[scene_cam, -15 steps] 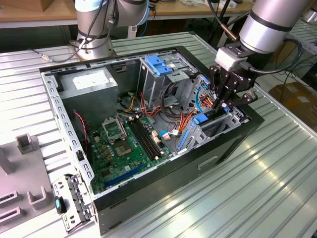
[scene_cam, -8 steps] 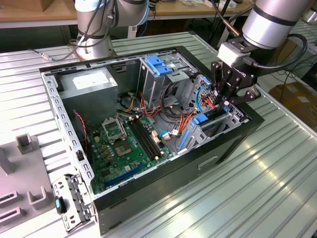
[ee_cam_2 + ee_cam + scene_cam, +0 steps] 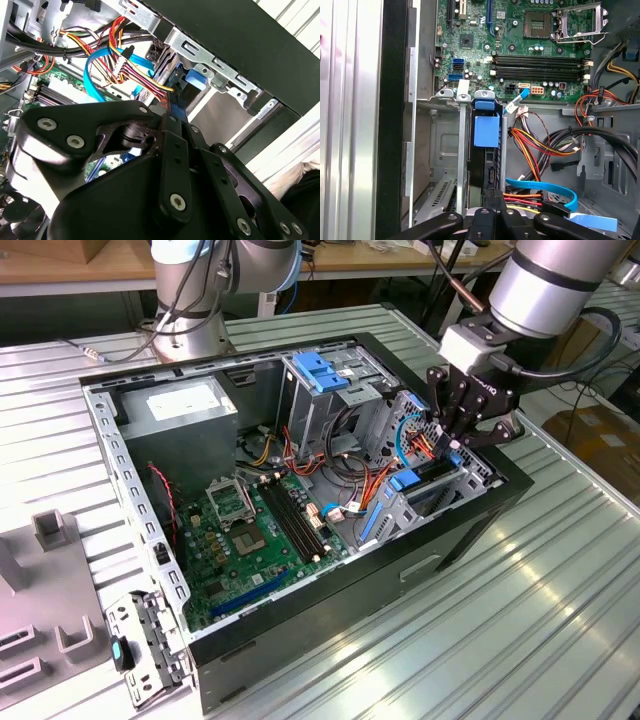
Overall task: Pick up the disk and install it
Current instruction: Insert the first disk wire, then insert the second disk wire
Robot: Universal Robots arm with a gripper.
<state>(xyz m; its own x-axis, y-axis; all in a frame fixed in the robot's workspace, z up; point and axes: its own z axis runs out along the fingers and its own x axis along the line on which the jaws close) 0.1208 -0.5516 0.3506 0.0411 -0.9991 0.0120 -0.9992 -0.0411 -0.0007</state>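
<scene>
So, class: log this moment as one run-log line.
gripper: over drive cage | disk: standing in cage slot | computer case: open

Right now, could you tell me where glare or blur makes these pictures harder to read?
In the exterior view, bright glare streaks the ribbed metal table, while the motherboard is evenly lit. In the second wrist view, the gripper looms dark and soft-edged, the cables behind it sharper. In the first wrist view, the case wall is washed pale, and the disk sits in shadow.

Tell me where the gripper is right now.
In the exterior view the gripper is at the open computer case's right end, down among the colored cables beside the drive cage with blue plastic parts.
</scene>
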